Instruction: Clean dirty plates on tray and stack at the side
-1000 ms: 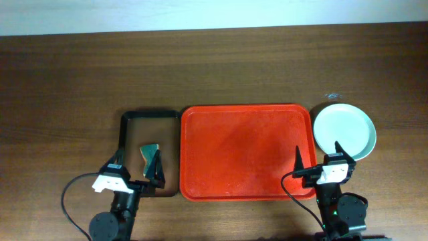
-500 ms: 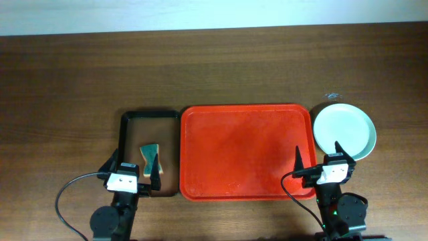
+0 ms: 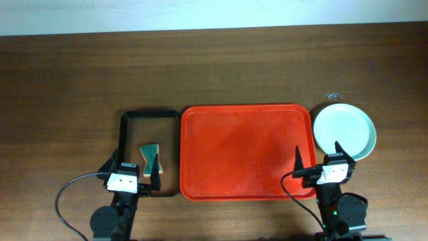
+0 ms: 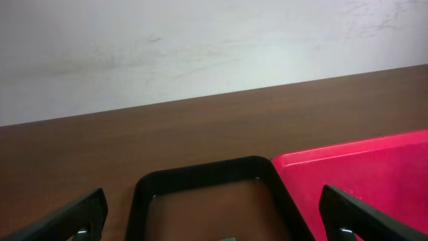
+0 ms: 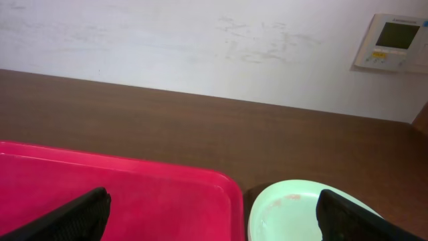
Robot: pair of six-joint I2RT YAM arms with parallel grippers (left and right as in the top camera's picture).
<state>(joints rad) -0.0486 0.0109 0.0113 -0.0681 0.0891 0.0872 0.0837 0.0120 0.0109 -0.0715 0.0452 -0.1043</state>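
Observation:
The red tray (image 3: pixel 246 150) lies at the table's middle with nothing on it; it also shows in the left wrist view (image 4: pixel 361 167) and the right wrist view (image 5: pixel 134 181). A pale mint-white plate (image 3: pixel 344 130) sits on the table just right of the tray, with a faint red smear in the right wrist view (image 5: pixel 294 207). I cannot tell how many plates lie under it. My left gripper (image 3: pixel 134 171) is open and empty at the near end of the black-rimmed tray (image 4: pixel 214 224). My right gripper (image 3: pixel 319 157) is open and empty over the red tray's near right corner (image 5: pixel 217 217).
A smaller black-rimmed brown tray (image 3: pixel 127 134) lies left of the red tray and holds a green-and-yellow sponge (image 3: pixel 151 156). Its far rim shows in the left wrist view (image 4: pixel 200 171). A wall with a thermostat (image 5: pixel 393 41) stands beyond the table's far edge.
My left gripper has lowered a little and squared up at the near edge, leaving the sponge in the black-rimmed tray. The right arm, plate and red tray have not moved.

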